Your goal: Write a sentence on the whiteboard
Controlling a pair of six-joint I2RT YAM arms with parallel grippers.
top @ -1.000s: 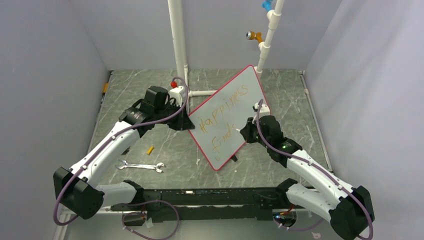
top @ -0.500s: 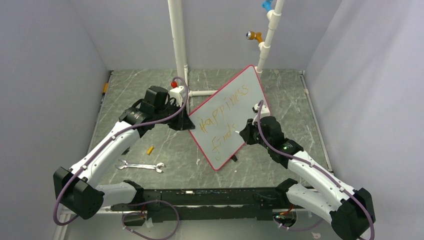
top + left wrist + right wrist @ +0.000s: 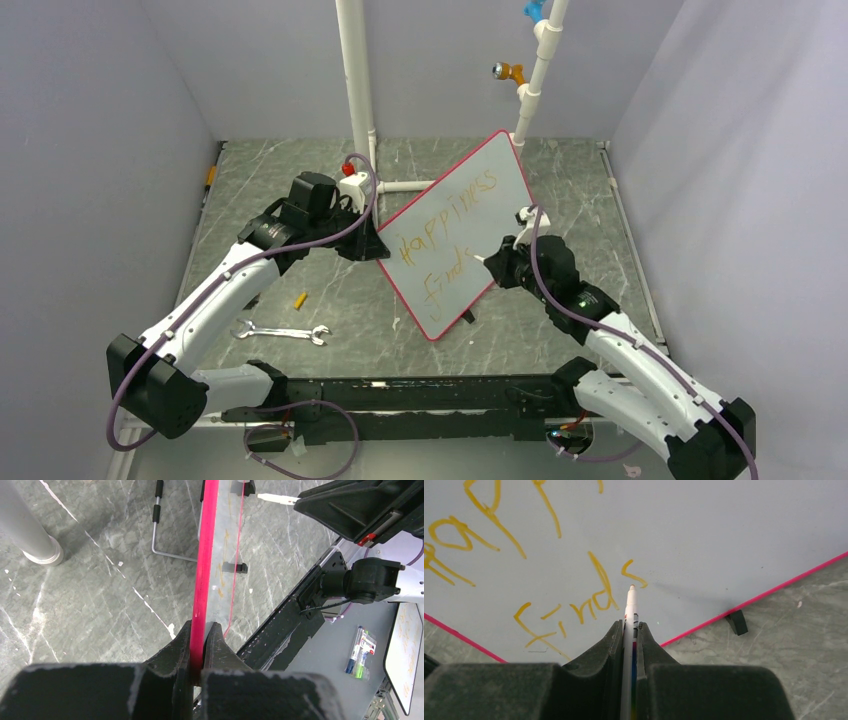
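Whiteboard point(image 3: 505, 200) clamped, marker point(image 3: 630, 607) tip at sentence point(image 3: 600, 576)

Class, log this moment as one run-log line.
left gripper: shut on whiteboard edge | right gripper: shut on marker, tip by sentence | written: Happiness finds

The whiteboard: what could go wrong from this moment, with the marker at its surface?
1. The left gripper pinches the whiteboard only by its thin red frame, so pressure from the marker might swing or slip the board.
2. The right gripper sits close to the sentence and might smear the letters.
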